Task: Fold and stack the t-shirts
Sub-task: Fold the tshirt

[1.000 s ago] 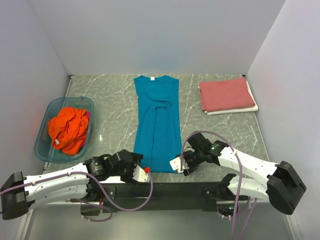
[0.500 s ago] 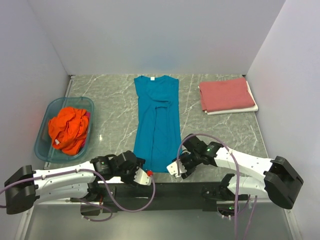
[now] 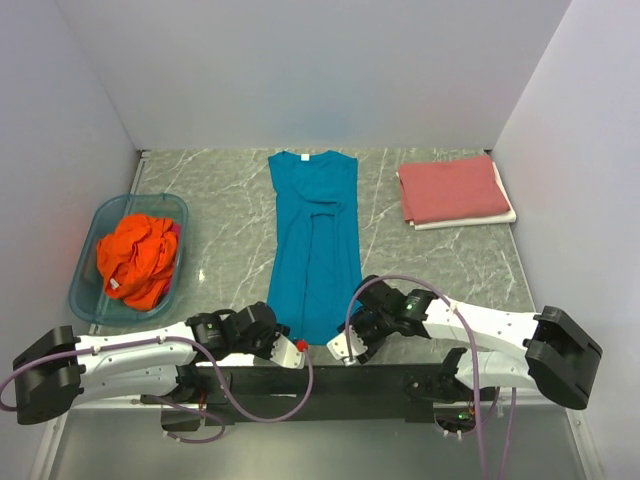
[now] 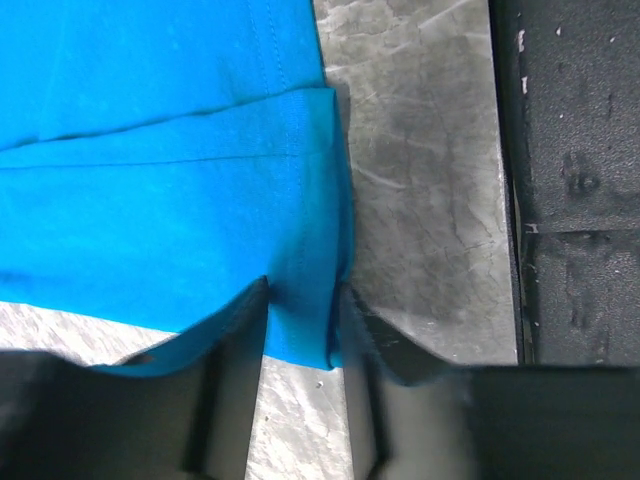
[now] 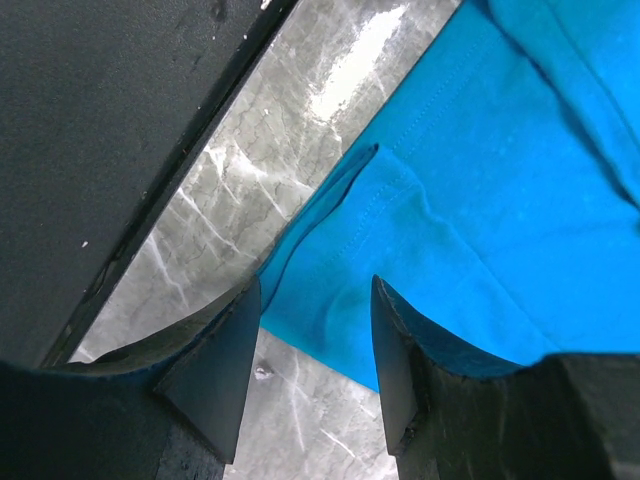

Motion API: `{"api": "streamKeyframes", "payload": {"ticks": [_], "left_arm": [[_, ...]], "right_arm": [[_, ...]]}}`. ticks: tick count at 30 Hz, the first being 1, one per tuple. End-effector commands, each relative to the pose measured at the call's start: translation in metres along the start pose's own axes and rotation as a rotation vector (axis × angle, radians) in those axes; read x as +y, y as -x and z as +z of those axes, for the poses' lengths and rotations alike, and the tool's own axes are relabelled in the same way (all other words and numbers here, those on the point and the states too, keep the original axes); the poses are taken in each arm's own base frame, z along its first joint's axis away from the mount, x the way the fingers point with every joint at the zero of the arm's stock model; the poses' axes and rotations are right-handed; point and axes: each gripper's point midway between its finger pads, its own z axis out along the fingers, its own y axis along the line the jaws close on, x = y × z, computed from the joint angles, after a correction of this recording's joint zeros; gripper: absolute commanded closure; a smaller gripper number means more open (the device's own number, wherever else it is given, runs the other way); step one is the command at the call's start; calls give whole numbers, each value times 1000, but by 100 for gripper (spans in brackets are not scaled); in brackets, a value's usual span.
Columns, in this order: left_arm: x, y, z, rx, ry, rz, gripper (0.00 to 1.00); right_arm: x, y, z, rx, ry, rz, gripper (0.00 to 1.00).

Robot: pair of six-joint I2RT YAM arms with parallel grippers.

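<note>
The teal t-shirt [image 3: 315, 250] lies folded into a long strip down the middle of the table, collar at the far end. My left gripper [image 3: 292, 348] sits at its near left hem corner. In the left wrist view the gripper [image 4: 300, 340] has the teal hem corner [image 4: 300, 310] between narrowly spaced fingers [image 4: 235, 390], with bare table showing in the gap. My right gripper [image 3: 343, 347] is at the near right corner. It [image 5: 310, 340] stands open over the teal hem [image 5: 330, 300]. The red t-shirt [image 3: 452, 188] lies folded at the back right. The orange t-shirt [image 3: 135, 258] is crumpled in the tub.
A translucent blue tub [image 3: 86, 262] stands at the left. A white folded cloth [image 3: 470, 221] peeks out under the red shirt. A black rail [image 3: 330, 380] runs along the table's near edge just behind both grippers. Grey walls close in on three sides.
The right gripper has moved in at the teal shirt's near hem, sliding left. The left jaws have narrowed from wide open around the hem corner.
</note>
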Motion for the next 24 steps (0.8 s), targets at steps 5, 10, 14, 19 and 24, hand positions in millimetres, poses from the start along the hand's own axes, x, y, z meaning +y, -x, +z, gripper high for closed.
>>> {"api": "streamKeyframes", "payload": {"ticks": [5,10,14,19,24], "left_arm": [[2,2,0,-12,12,13,74],[4,5,-2,-24,24,12,82],[5,6,-2,-28,27,12,85],[6,7,-3,-33,32,12,86],[8,9,-4,-40,39,12,88]], "right_arm": [[-1,-5,4,35,-12,-1,45],[7,-2,2,24,6,-7,45],[10,6,-4,0,6,-15,45],[19,11,-3,-10,30,-12,44],[22,0,7,45,52,14,45]]}}
